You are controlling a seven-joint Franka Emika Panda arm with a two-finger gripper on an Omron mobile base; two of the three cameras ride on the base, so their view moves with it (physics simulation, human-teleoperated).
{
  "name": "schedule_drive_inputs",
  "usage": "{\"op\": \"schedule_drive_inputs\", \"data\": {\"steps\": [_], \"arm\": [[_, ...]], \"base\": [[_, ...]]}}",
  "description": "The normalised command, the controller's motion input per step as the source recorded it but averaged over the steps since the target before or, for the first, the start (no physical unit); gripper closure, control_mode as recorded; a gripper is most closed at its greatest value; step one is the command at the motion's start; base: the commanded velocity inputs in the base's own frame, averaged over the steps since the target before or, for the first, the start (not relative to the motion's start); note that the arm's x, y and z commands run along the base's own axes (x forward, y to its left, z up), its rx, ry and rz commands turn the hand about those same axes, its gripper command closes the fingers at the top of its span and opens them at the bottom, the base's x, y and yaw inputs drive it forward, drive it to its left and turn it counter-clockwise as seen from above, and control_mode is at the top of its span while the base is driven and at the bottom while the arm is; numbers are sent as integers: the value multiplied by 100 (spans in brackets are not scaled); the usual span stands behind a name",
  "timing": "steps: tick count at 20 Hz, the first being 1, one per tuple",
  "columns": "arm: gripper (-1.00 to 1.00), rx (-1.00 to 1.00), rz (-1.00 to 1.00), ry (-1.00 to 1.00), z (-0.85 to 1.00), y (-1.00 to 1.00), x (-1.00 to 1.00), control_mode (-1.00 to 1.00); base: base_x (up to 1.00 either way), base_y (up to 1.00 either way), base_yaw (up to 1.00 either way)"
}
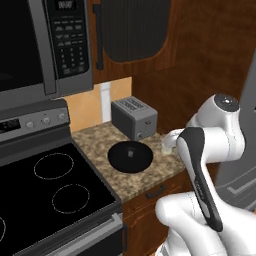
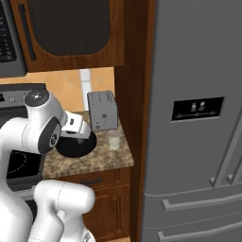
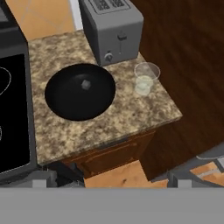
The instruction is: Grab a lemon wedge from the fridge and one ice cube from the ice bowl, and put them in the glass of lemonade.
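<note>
Shallow round black ice bowl (image 3: 79, 92) on speckled granite bench (image 3: 109, 118), tiny pale grey cube (image 3: 85, 85) inside; short clear lemonade glass (image 3: 145, 78) arm-hidden from left base. Jaws wide, empty.

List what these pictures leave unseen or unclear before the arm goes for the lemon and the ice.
- Lemon wedge: behind the shut doors of the fridge, right base view.
- Ice cube: a pale speck in the ice bowl; its shape is too small to judge in the left base view.
- Glass: largely covered by the arm in the left base view.
- Fridge top and bottom: cut off by the frame edges.
</note>
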Motion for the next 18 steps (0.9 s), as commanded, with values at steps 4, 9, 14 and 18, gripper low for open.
{"op": "schedule_drive_inputs", "data": {"steps": [4,9,14,18], "arm": [[-100,0,0,0,0,0,0,100],[-100,0,0,0,0,0,0,100],[-100,0,0,0,0,0,0,100],[-100,0,0,0,0,0,0,100]], "base": [[-97,-18,2],[-92,-52,10],[-25,-100,19],[0,-100,23]]}}
